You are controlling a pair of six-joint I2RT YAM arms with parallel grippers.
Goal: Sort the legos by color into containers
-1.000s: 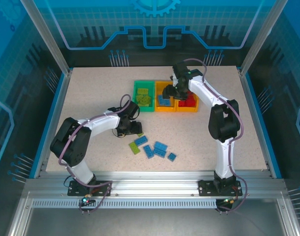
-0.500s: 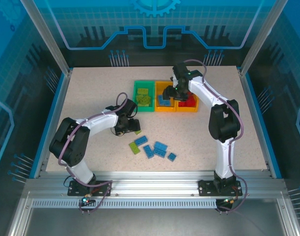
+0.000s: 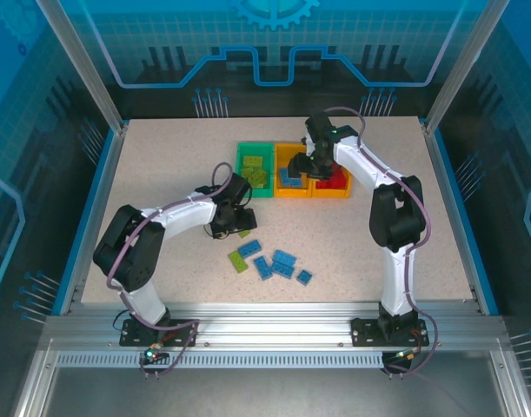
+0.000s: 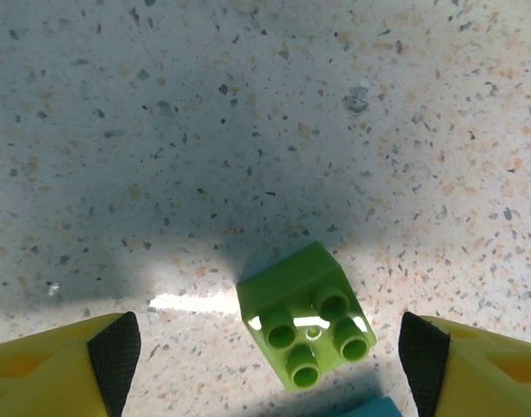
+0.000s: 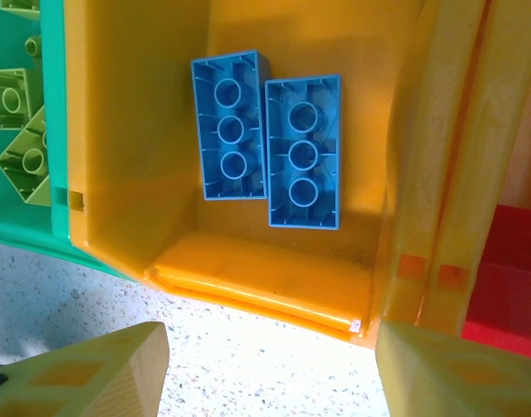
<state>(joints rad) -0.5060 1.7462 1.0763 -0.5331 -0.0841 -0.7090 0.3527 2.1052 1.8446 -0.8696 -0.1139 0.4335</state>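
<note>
Speckled worktop (image 3: 161,174) carries three joined bins in a row: green bin (image 3: 241,174), middle orange-yellow bin (image 3: 293,193), right orange-yellow bin (image 3: 331,195). Right pincer (image 5: 274,373) hangs released over the middle bin's near wall, jaws wide and empty. Left pincer (image 4: 267,360) is released low over the worktop, jaws either side of a lime green four-stud brick (image 4: 307,326), not touching it. Two blue bricks (image 5: 303,152) lie side by side, hollow side up, in the middle bin. Red bricks (image 3: 335,181) occupy the right bin. Loose blue bricks (image 3: 278,263) lie on the worktop.
</note>
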